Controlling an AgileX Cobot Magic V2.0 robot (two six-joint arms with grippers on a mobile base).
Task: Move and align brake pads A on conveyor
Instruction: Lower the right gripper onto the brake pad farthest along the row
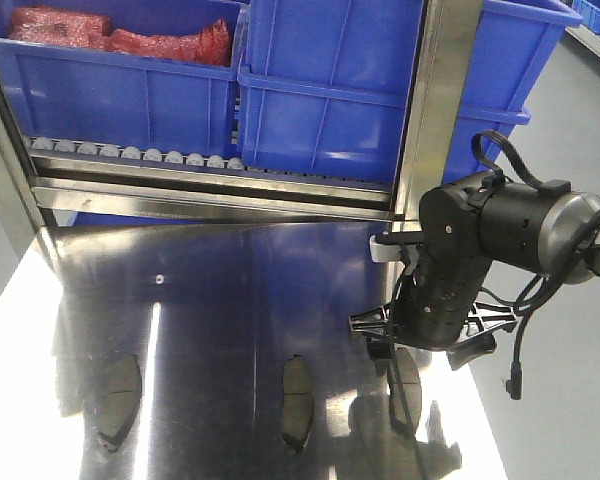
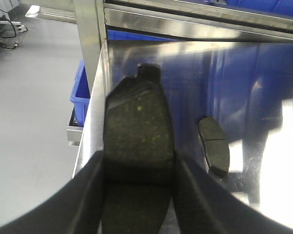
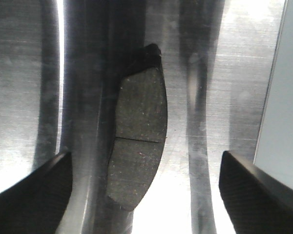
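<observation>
Held brake pad, grey friction face up, is pinched along its long edges between the fingers of the left gripper at the left edge of the steel table, with the grey floor beyond that edge; it is lifted clear of the table. Three more brake pads A lie flat on the table's near half: the left pad, the middle pad and the right pad. The right pad, groove across its face, sits near the table's right edge between the widely spread fingers of the right gripper, touched by neither. At the table's far edge a roller rack carries blue bins, one holding red packets
</observation>
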